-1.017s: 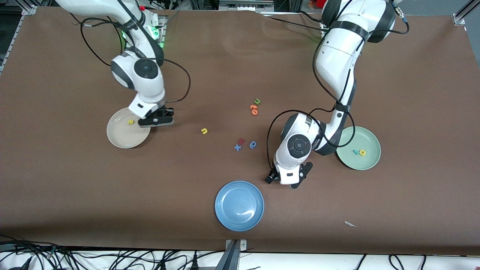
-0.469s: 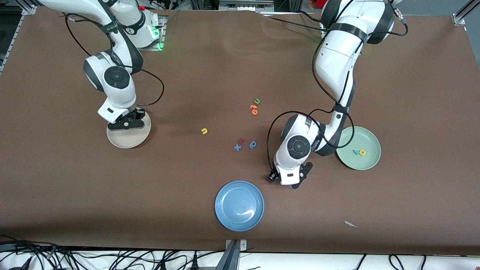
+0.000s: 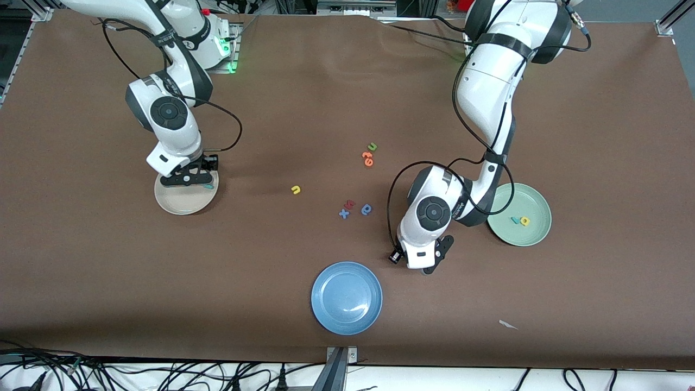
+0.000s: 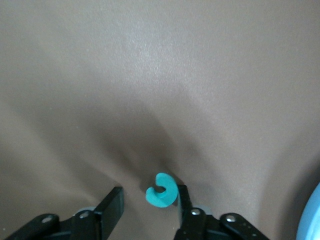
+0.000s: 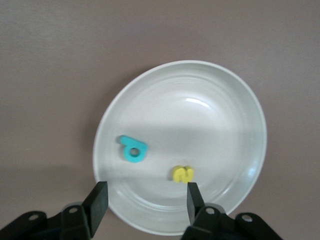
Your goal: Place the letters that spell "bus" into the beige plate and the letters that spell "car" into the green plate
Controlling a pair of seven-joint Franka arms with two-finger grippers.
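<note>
My right gripper (image 5: 146, 190) hangs open over the beige plate (image 5: 150, 75) with nothing between its fingers. The teal b (image 5: 133, 149) and the yellow s (image 5: 183, 173) lie in that plate. The yellow u (image 3: 295, 189) lies on the table toward the middle. My left gripper (image 4: 150, 195) is down at the table near the blue plate. The teal c (image 4: 162, 191) sits between its fingers: one finger touches it, the other stands apart. The green plate (image 3: 535, 209) holds the teal r (image 3: 513, 220) and the yellow a (image 3: 524, 220).
A blue plate (image 3: 346, 297) sits near the front edge, close to my left gripper (image 3: 421, 265). Mid-table lie a green u (image 3: 372, 146), orange letters (image 3: 367, 158), a blue x (image 3: 343, 213), a red letter (image 3: 350, 204) and a blue round letter (image 3: 366, 209).
My right gripper swung in over the beige plate, opened, and the teal b now lies in the plate. My left gripper's fingers have drawn closer around the teal c.
</note>
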